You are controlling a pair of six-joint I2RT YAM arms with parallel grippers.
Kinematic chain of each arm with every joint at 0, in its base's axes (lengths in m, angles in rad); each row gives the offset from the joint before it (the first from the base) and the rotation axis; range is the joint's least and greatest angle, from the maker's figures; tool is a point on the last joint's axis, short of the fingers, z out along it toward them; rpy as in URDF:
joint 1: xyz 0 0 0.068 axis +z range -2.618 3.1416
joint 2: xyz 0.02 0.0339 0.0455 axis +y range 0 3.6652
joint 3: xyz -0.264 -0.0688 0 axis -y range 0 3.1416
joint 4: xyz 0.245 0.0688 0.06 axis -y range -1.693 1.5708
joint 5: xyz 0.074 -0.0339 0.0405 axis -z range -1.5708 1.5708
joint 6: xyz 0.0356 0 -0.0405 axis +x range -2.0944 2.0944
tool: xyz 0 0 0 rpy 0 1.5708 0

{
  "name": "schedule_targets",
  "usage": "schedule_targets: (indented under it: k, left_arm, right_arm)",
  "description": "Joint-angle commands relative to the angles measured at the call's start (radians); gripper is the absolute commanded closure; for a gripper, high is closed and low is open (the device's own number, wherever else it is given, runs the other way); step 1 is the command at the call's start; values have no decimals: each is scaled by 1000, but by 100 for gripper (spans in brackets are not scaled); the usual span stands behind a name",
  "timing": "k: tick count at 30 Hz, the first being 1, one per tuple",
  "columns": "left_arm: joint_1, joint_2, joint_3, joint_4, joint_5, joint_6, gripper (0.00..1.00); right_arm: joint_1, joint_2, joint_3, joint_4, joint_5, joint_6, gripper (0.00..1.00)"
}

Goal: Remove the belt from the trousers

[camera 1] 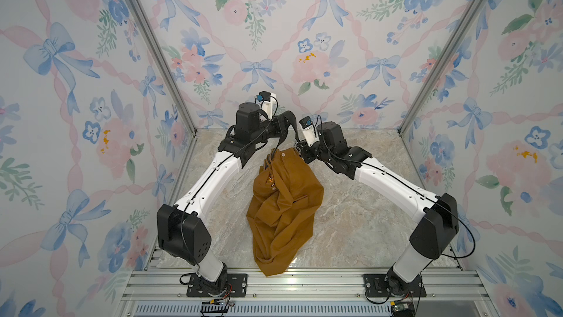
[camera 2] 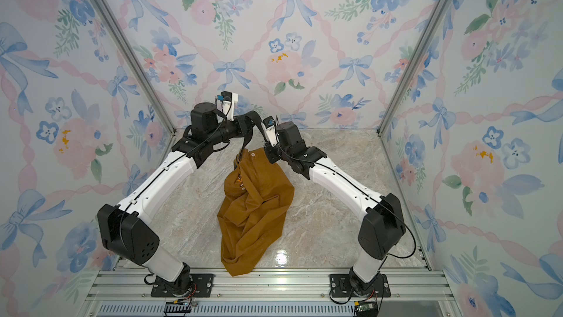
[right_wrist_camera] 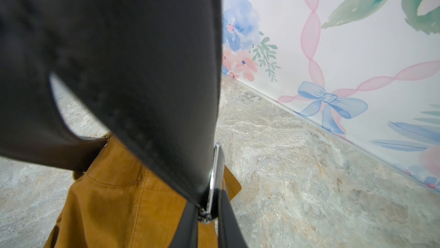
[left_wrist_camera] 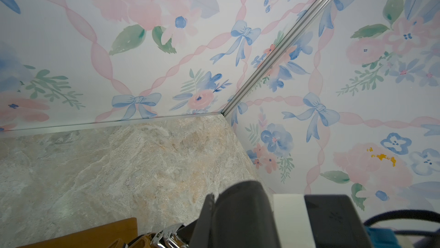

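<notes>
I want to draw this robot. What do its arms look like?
Each arm, the left arm and the right arm, has smooth white tubes with chunky black joints. Thin black cables run along them. Near each tip sits a little white camera box with a blue plug.

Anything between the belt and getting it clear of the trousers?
Yes: below the left claw the belt runs into the waistband of the trousers and is threaded there. Nothing else visible blocks it.

Black belt (camera 1: 288,123) arches above crumpled ochre trousers (camera 1: 283,209) (still threaded).
</notes>
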Motion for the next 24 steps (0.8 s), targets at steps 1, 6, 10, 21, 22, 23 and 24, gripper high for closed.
schedule_targets:
  k: [1,6,10,21,22,23,24]
  left_arm:
    - [2,-13,-14,138,1,99,99]
    - [-5,-27,-133,143,-66,311,77]
    - [-14,-45,-196,146,-70,427,69]
    - [-110,-302,-376,218,-387,956,34]
    - [-119,-320,-387,235,-397,996,33]
    - [-128,-336,-395,255,-406,1034,31]
    - [-137,-348,-399,271,-411,1073,30]
  right_arm:
    - [-7,-40,-38,-28,18,12,100]
    - [-4,-105,16,-52,69,-12,100]
    - [3,-125,68,-93,84,-33,100]
    - [-12,-111,161,-240,50,-38,100]
    - [-13,-105,172,-254,41,-37,100]
    - [-13,-98,184,-271,36,-35,100]
    - [-15,-89,198,-286,29,-31,100]
